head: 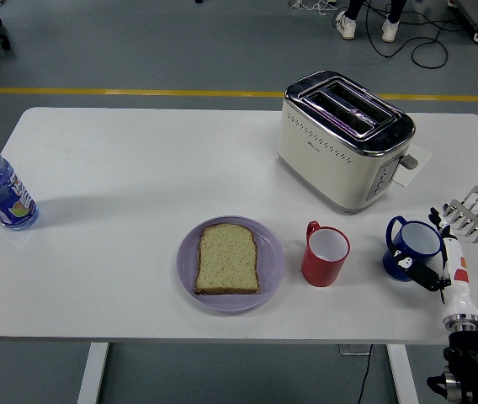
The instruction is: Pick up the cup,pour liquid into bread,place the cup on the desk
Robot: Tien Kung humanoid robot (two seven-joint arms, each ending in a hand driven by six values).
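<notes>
Judging from the right hand (443, 268), whose white fingers (454, 268) are seen touching the blue cup (411, 246) but opened wide, the placing step is taken as nearly done, and the hand only needs to let go of the cup and draw back.

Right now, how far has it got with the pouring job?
Nearly done. The right hand is against the blue cup near the table's right edge, fingers around its side, but the cup looks to be on the table. The bread lies on its purple plate. Only letting go of the cup and drawing the hand back remain.
</notes>
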